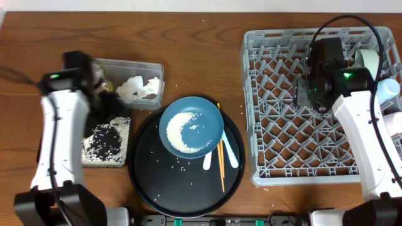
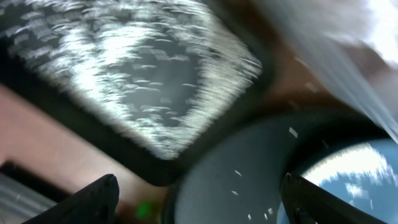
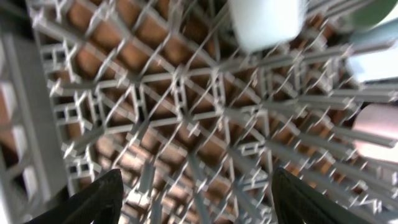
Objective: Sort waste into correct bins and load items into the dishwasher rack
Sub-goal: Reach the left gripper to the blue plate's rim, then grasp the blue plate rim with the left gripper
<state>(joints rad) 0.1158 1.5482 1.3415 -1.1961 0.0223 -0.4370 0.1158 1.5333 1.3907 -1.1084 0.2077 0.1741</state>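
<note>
Clear plastic tub [image 1: 157, 69]: sitting at the far left of the table, holding crumpled white napkins [image 1: 139, 88].
Left gripper [image 2: 199, 202]: hanging between that tub and the flat tray, fingers spread wide, gripping nothing.
Flat black tray [image 1: 108, 165]: lying just nearer than the tub, carrying a scatter of rice grains [image 1: 107, 139].
Round black tray [image 1: 157, 185]: sitting just right of the flat tray, bearing the dish, spoons and chopsticks.
Dark-blue dish [image 1: 206, 118]: resting on the round tray's far half, holding a crescent of rice.
Dish from the grippers: lying near the left gripper, to its right and slightly nearer; lying well apart from the right gripper, so probably falling to the left one.
Chopsticks [image 1: 221, 157]: lying just beside the dish's right rim, long axis running far-to-near, alongside the white spoons [image 1: 232, 154].
Dishwasher rack [image 1: 295, 177]: filling the right side of the table.
Right gripper [image 3: 196, 202]: hovering over the rack's lattice floor, fingers partly open, gripping nothing.
Cups [image 1: 389, 88]: standing along the rack's right edge, partly hidden; possibly white and pink, too blurred for certainty.
</note>
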